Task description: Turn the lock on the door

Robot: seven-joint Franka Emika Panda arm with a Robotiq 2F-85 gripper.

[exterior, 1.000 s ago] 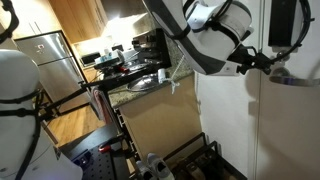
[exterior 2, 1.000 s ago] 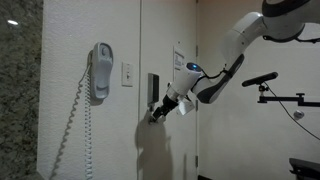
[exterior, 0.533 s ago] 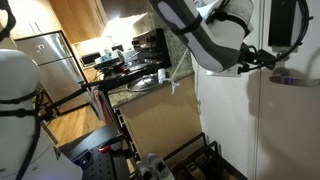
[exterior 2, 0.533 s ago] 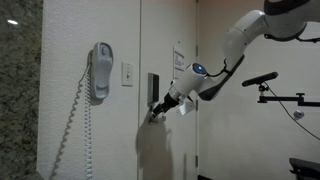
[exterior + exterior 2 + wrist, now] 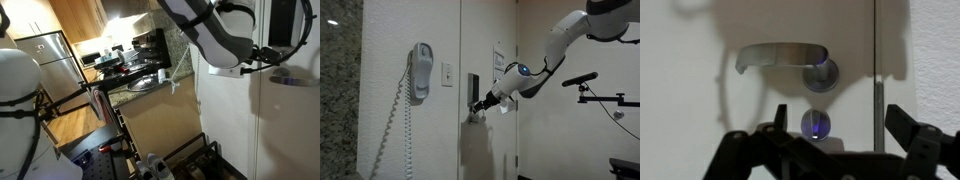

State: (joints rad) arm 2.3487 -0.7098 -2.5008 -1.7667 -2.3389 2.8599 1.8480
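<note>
One hand (image 5: pixel 830 130) astride lock (image 5: pixel 815 126) (gaps either side), door (image 5: pixel 680 100) edge near

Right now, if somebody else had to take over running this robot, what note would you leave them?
The hand is open and holds nothing. Its fingers stand on either side of the small turn knob, with gaps showing in the wrist view.
The black lock is on the white door, and its knob is close to the silver lever handle.
Done: the hand is lined up at the knob.
Left: close on the knob and turn it. Whether the lock has already been turned cannot be told.
</note>
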